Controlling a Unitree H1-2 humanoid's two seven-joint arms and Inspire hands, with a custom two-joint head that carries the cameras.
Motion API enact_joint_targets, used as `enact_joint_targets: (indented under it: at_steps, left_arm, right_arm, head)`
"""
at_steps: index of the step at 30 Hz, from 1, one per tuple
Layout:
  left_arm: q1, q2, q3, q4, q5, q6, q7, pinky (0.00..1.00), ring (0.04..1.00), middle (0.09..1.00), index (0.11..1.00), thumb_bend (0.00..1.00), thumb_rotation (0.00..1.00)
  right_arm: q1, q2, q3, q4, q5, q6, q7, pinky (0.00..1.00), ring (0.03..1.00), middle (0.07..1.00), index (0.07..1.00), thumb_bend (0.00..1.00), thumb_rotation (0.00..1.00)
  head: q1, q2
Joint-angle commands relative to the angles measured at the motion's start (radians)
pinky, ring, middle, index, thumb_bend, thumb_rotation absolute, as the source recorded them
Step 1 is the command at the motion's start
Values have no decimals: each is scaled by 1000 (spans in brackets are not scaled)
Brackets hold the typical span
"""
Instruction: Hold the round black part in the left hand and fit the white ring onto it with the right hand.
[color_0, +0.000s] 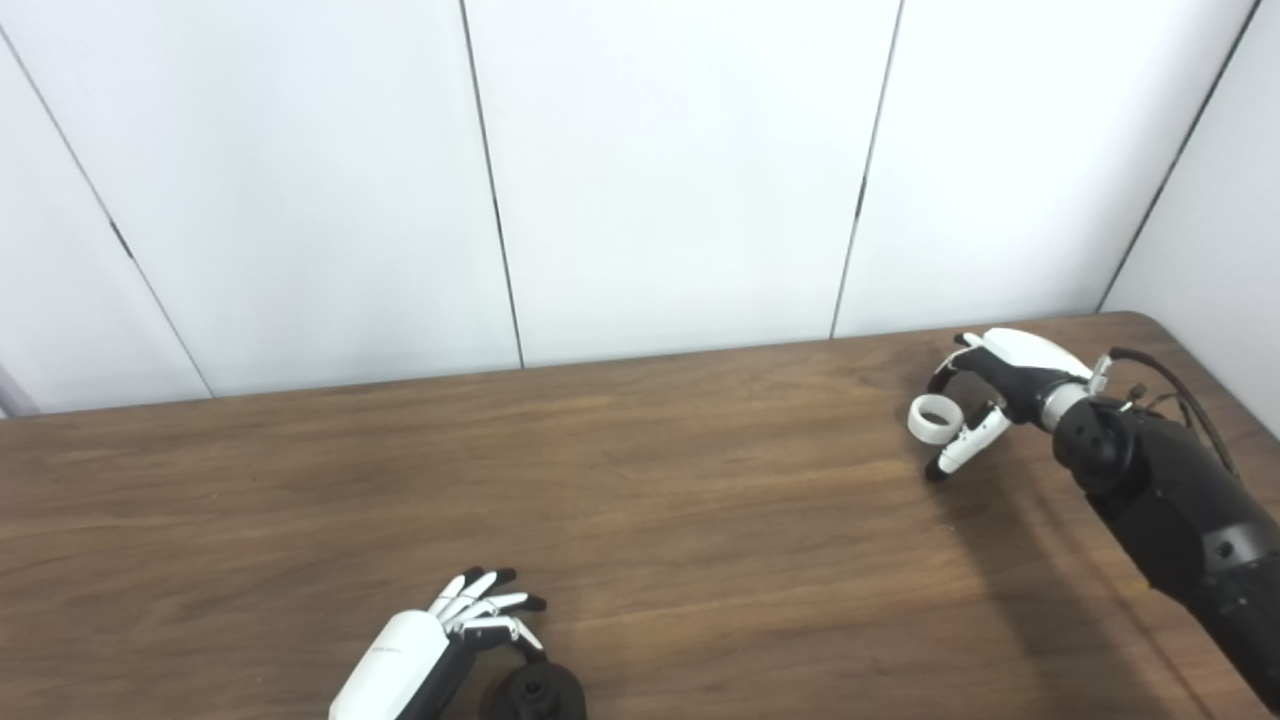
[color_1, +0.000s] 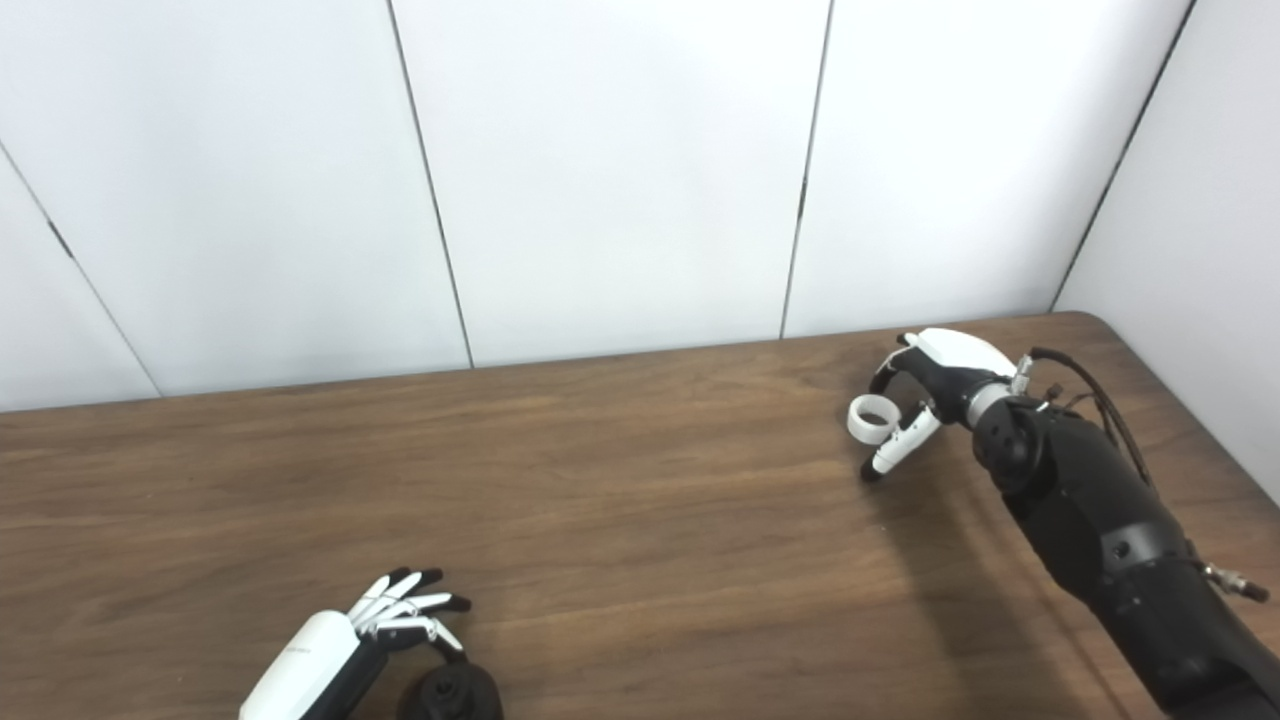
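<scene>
Two hands show over the wooden counter (color_0: 640, 500) in the left eye view: the left hand (color_0: 440, 640), near the bottom edge, has its fingers (color_0: 490, 600) spread with the round black part (color_0: 537, 692) just beside it; whether they grip it I cannot tell. Far to the right, the right hand (color_0: 985, 385) is open around the white ring (color_0: 932, 418). From the right eye view, the black part (color_1: 455, 693) sits on the counter at the bottom edge, and the ring (color_1: 870, 420) lies well apart from it.
</scene>
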Motion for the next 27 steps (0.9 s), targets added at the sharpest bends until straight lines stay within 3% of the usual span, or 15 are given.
enact_joint_targets:
  at_steps: [1,11,13,17,23,25,27]
  left_arm:
    - [-4,5,10,-32,0,-3,4,1000,954,828,480,518,43]
    - [-3,6,14,-28,-1,-11,5,1000,959,830,480,518,44]
    - [-3,7,15,-26,-3,-13,6,1000,959,831,480,518,44]
    - [-2,9,17,-32,-8,-11,1,1000,960,832,480,518,44]
    - [-4,10,19,-27,-8,-16,3,1000,957,829,480,518,44]
    - [-4,10,20,-27,-7,-15,2,1000,957,829,480,518,43]
    - [-4,10,20,-28,-6,-15,2,1000,956,829,480,518,43]
  right_arm:
    - [-38,-32,8,14,-13,-3,1,1000,1000,1000,682,738,282]
    - [-44,-28,27,32,-20,-4,5,1000,1000,1000,645,686,242]
    - [-40,-28,26,33,-17,-9,-3,999,1000,987,594,662,242]
    - [-30,-32,25,-2,-20,17,14,1000,1000,965,590,626,248]
    - [-34,-33,28,12,-24,14,10,1000,1000,955,569,637,212]
    - [-33,-32,27,11,-23,15,9,1000,1000,952,510,544,163]
    - [-31,-33,25,10,-19,13,8,1000,1000,949,493,518,149]
  head:
    - [0,1]
    - [-3,6]
    - [-4,7]
    - [-8,7]
    - [-11,7]
    - [-11,7]
    - [-11,7]
